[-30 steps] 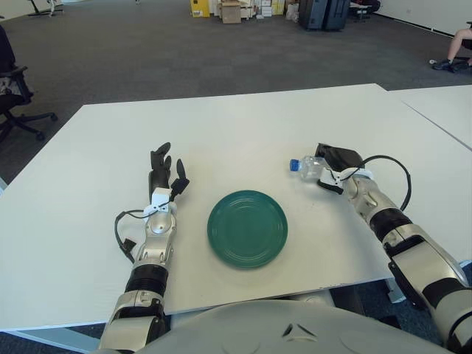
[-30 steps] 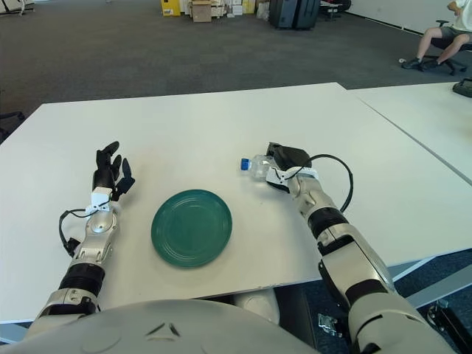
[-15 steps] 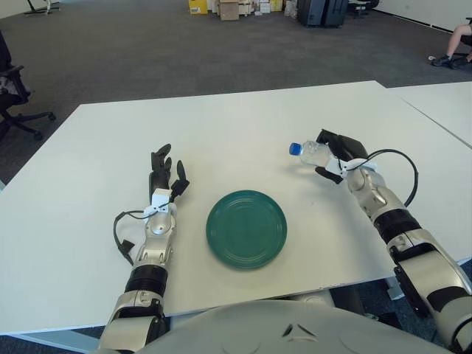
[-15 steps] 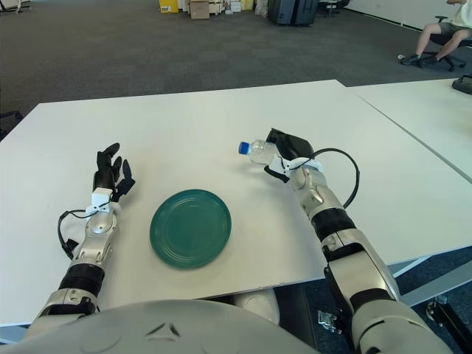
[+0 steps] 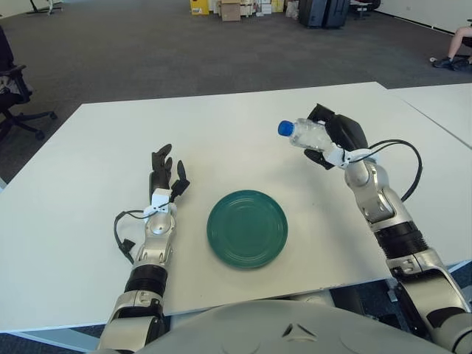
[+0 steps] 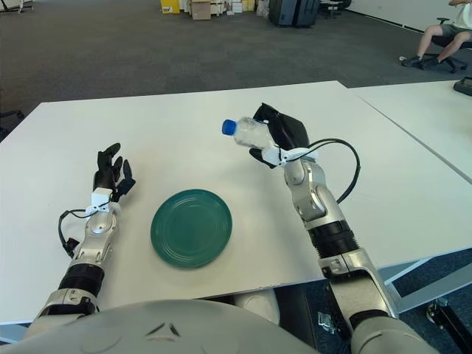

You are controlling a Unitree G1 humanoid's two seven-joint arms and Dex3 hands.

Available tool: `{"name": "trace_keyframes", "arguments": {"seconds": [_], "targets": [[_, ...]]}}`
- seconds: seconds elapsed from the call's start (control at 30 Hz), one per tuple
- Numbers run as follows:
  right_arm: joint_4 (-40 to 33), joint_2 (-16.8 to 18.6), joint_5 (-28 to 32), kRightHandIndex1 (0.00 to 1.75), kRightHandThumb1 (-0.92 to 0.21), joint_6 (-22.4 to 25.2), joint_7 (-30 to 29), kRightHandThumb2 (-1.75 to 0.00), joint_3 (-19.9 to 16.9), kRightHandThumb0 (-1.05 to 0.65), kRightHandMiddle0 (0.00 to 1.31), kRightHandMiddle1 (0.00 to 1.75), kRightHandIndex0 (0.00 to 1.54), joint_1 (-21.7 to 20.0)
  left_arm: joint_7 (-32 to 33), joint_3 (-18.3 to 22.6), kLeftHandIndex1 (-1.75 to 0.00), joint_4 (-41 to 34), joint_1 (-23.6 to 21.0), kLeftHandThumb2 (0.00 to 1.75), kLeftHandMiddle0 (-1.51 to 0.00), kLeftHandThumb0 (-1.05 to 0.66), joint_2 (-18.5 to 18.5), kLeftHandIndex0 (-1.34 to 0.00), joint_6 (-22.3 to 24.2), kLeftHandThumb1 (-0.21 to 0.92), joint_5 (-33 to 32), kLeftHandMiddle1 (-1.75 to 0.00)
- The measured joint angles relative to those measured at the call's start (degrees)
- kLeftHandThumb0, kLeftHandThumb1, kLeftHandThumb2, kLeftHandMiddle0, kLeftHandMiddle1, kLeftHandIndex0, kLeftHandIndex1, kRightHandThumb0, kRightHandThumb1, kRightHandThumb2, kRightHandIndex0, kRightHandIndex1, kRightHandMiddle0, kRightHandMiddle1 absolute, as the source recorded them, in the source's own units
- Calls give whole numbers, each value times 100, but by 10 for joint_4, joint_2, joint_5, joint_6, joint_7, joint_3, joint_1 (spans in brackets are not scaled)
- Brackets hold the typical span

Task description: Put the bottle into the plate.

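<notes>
My right hand (image 5: 330, 140) is shut on a clear plastic bottle (image 5: 302, 134) with a blue cap, held in the air on its side, cap pointing left. It hangs above the white table (image 5: 236, 118), up and to the right of the round green plate (image 5: 247, 228). The plate lies flat near the table's front, with nothing on it. My left hand (image 5: 164, 175) shows left of the plate, its dark fingers spread and holding nothing.
A second white table (image 5: 442, 110) stands close at the right. Behind the table lies grey carpet, with an office chair (image 5: 11, 96) at the far left, boxes (image 5: 228, 9) at the back and a seated person (image 5: 459, 44) at the far right.
My right hand has lifted the bottle off the table, carrying it upward and to the left toward the plate. The left hand and the plate have not moved.
</notes>
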Motion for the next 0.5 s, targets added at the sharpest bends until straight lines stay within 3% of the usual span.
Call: {"name": "trace_keyframes", "arguments": {"seconds": [0.23, 0.5], "targets": [[-57, 15, -1, 169, -15, 12, 12, -150, 0, 0, 50, 175, 76, 35, -1, 0, -78, -1, 0, 82, -38, -73, 0, 0, 0, 92, 0, 0], [-114, 30, -1, 168, -15, 2, 48, -150, 27, 0, 50, 175, 77, 90, -3, -1, -79, -1, 0, 83, -38, -74, 0, 0, 0, 92, 0, 0]]}}
